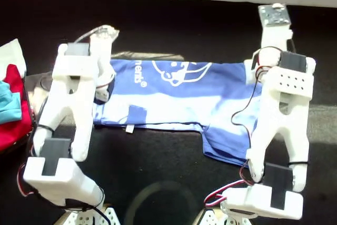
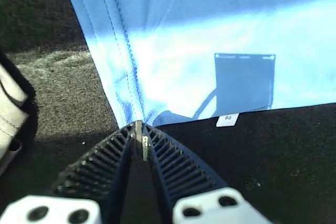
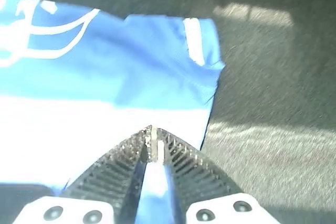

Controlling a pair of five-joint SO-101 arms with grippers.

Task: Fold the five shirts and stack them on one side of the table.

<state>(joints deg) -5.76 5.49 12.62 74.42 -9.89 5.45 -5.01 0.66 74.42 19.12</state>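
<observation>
A blue shirt (image 1: 174,98) with a white print lies spread across the middle of the black table, one lower part hanging toward the front edge. At the shirt's left edge my left gripper (image 1: 102,93) is down; in the left wrist view it (image 2: 140,135) is shut, pinching the hem of the shirt (image 2: 210,24). My right gripper (image 1: 254,69) is at the shirt's right edge. The right wrist view has it (image 3: 152,139) shut above the shirt (image 3: 105,77), with nothing between the fingers.
A pile of red, teal and white clothes (image 1: 10,104) sits at the table's left edge, with a grey cloth (image 1: 39,84) beside it. A small white tag (image 2: 227,120) sticks out from the shirt's front hem. Bare black table (image 1: 158,172) lies in front.
</observation>
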